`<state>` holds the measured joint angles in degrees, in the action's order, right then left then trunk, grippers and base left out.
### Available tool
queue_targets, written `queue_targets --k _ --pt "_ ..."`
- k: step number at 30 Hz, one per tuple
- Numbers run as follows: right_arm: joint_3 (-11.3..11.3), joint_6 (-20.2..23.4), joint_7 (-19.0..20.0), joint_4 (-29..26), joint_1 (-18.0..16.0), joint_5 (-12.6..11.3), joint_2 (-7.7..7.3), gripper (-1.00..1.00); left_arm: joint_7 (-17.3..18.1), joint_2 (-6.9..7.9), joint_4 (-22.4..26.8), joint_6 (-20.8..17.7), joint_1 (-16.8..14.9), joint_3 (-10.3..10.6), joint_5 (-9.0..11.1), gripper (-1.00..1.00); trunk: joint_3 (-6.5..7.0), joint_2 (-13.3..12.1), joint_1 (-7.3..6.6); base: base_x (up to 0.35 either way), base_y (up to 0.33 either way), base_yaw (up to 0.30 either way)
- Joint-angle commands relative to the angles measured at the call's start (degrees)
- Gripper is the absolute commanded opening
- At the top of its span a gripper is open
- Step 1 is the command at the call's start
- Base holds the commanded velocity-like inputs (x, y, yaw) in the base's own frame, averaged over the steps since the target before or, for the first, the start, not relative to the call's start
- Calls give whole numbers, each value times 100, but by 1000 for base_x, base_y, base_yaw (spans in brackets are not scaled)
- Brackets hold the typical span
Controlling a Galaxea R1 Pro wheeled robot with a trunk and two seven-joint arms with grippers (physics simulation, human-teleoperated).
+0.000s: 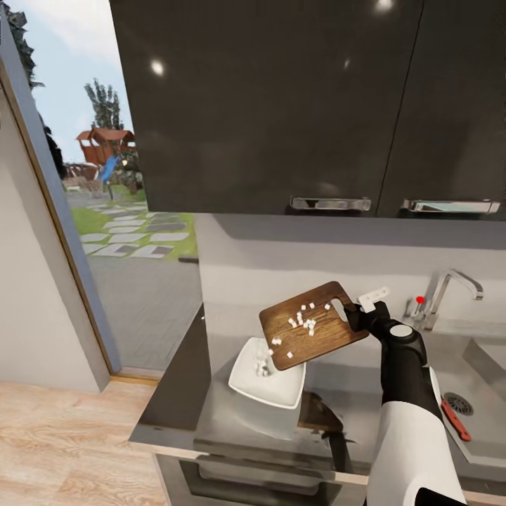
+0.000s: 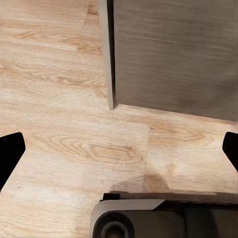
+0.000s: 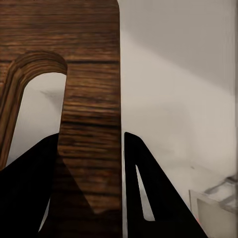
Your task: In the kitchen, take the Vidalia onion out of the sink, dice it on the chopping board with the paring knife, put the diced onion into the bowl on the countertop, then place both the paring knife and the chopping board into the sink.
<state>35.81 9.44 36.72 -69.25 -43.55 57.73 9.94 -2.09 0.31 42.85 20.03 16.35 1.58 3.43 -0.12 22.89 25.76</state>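
My right gripper [image 1: 355, 315] pinches the stiff board [image 1: 313, 325] beside its slot, tilted over the bowl [image 1: 268, 374]; the dice [image 1: 303, 320] seem to slide easily.

The board [image 1: 313, 325] hides part of the bowl [image 1: 270, 383] under its low end. Right of the bowl, the sink [image 1: 485, 365] is cut by the edge, and the arm sits just left of the knife's [image 1: 455, 419] near end.

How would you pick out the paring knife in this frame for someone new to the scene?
Start at the steel sink on the countertop's right, under the chrome tap. The paring knife lies in the basin beside the round dark drain. Its red handle makes it the only slim red thing there.
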Motion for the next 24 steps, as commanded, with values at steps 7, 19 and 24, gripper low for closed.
queue_targets --k 7,19,24 --pt "-22 14 -53 48 -4 19 6 -100 -22 -1 4 10 4 17 35 100 64 3 3 0 0 0" --pt "-369 14 -478 242 -4 19 6 -100 -22 0 4 10 4 17 33 100 174 3 3 0 0 0" --pt "-374 14 -486 251 -4 18 6 -100 -21 -1 4 10 2 17 34 100 220 3 3 0 0 0"
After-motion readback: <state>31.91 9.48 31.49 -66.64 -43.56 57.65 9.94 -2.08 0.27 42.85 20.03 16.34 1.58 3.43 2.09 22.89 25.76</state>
